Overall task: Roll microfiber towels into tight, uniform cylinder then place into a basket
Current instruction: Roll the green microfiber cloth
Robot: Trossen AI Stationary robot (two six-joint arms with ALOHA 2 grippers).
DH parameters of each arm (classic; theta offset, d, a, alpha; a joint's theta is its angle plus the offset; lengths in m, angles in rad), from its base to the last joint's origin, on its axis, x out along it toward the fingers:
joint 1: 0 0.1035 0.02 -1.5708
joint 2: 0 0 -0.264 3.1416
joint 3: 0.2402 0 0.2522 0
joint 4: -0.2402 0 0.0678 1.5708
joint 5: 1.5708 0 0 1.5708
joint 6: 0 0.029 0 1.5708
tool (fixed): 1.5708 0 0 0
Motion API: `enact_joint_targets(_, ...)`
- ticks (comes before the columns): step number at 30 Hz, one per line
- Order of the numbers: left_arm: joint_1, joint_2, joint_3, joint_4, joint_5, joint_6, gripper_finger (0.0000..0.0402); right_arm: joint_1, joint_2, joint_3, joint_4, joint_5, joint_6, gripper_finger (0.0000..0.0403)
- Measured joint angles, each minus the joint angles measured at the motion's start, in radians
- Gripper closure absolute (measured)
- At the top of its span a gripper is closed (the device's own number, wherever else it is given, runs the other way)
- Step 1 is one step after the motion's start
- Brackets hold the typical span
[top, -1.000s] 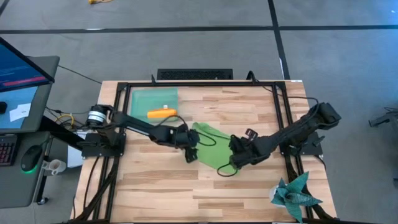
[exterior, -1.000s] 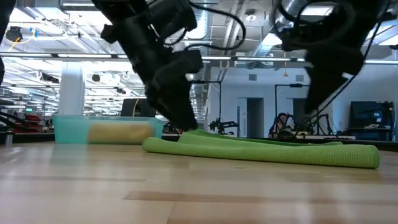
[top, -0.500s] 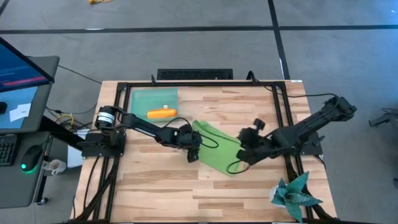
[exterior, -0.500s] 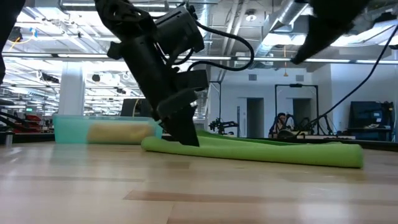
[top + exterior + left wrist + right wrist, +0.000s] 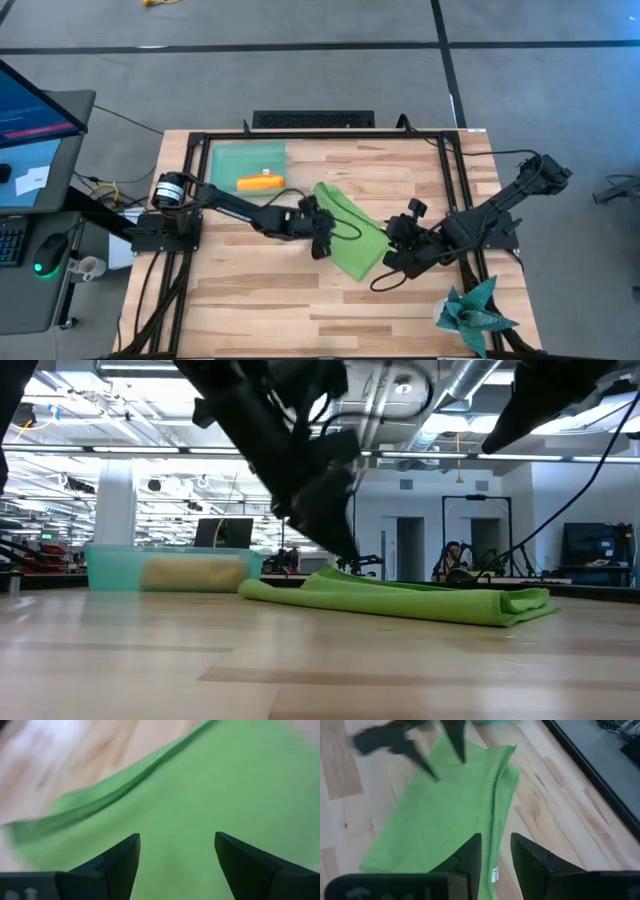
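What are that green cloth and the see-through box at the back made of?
The green towel looks like soft microfiber: matte, with a fine woven grain, lying limp in folded layers. The basket seems to be translucent teal plastic with a smooth finish; in the low view the orange roll inside shows dimly through its wall.

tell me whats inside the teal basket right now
One rolled orange towel lies inside the basket, toward its right side. In the low view it shows only as a blur through the translucent wall; anything beneath it is hidden.

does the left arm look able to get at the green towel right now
Probably yes. The left end effector hangs open right over the green towel, with bare cloth between its fingers in the left wrist view. The right end effector is at the opposite edge, not between them.
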Motion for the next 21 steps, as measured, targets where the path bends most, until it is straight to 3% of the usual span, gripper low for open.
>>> enact_joint_targets(4,-0.077,0.000,-0.020,0.181,0.013,-0.019,0.0152,0.000,0.000,0.000,0.000,0.000,0.000,0.0277)
enact_joint_targets(11,-0.162,0.069,-0.012,0.380,-0.100,-0.021,0.0152,-0.001,0.000,0.000,0.016,0.000,0.002,0.0277)
enact_joint_targets(18,-0.169,0.221,0.085,0.418,-0.113,-0.027,0.0152,0.000,-0.001,0.001,0.029,-0.001,0.002,0.0277)
enact_joint_targets(21,-0.168,0.234,0.111,0.330,-0.093,-0.024,0.0152,0.003,-0.001,0.001,0.030,-0.002,0.002,0.0277)
